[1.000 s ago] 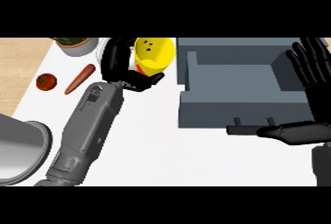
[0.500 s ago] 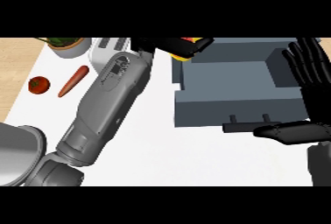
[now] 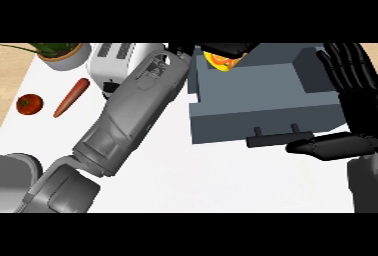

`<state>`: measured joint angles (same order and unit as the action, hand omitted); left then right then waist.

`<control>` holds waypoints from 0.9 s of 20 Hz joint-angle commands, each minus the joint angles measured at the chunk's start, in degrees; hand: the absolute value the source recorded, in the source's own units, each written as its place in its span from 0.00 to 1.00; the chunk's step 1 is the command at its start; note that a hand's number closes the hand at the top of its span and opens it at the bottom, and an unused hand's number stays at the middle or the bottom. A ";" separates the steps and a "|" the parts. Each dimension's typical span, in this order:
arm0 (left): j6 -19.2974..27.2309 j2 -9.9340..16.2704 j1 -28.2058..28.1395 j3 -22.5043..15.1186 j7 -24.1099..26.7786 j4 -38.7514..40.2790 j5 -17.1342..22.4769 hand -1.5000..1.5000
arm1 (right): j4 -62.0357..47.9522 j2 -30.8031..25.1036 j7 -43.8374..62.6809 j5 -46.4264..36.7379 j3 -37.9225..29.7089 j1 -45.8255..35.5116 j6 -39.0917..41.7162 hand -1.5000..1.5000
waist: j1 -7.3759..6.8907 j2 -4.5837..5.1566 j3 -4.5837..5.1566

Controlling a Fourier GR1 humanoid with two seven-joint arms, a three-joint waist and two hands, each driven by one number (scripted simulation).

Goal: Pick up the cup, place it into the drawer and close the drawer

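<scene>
The yellow cup (image 3: 221, 61), with orange and red marks, hangs over the back left corner of the open grey drawer (image 3: 255, 117). My left hand (image 3: 233, 48) is curled over it from above at the picture's top and hides most of it. My left forearm runs up from the lower left. At the right edge my right hand (image 3: 349, 85) stands open, fingers up, beside the drawer's right wall. Its thumb lies just right of the drawer's dark handle (image 3: 277, 138).
A white toaster (image 3: 111, 64) stands left of the drawer, partly behind my left arm. A potted plant (image 3: 63, 54) is at the back left. A carrot (image 3: 71, 97) and a tomato (image 3: 29, 104) lie on the white counter. A grey pot (image 3: 13, 179) sits at the lower left.
My left arm has swung right and away from me, carrying the cup from left of the drawer to above its back left corner. The right hand has stayed in place.
</scene>
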<state>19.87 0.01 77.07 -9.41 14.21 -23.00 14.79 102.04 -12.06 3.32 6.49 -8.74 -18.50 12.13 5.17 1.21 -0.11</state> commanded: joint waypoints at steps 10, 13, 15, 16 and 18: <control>-5.50 -0.01 -1.57 -11.59 -2.30 6.39 3.72 0.00 | -2.30 -0.88 0.48 3.16 0.46 -6.43 2.82 0.00 | 5.73 1.72 -0.05; -3.95 -0.01 -3.96 -10.07 1.00 4.17 7.95 0.00 | -1.93 0.77 0.98 3.41 3.93 -5.08 4.44 0.00 | 6.47 1.76 0.03; -4.64 -0.01 -5.82 -9.35 3.52 2.74 10.37 0.00 | -1.78 1.85 1.45 7.09 5.33 -6.29 7.04 0.00 | 6.59 1.79 0.07; -4.65 -0.01 -5.36 -9.24 3.47 2.27 11.42 0.00 | -0.92 2.21 1.47 7.79 6.99 -5.07 8.70 0.00 | 7.07 1.60 0.06; -5.79 -0.01 -4.83 -8.72 5.84 0.56 13.54 0.00 | -1.81 3.08 1.18 8.18 9.72 -7.41 10.49 1.00 | 6.52 1.99 0.10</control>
<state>15.04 0.00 72.76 -18.78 17.02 -20.29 24.68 100.59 -10.24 4.54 12.40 -2.65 -24.30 19.06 11.66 2.95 -0.06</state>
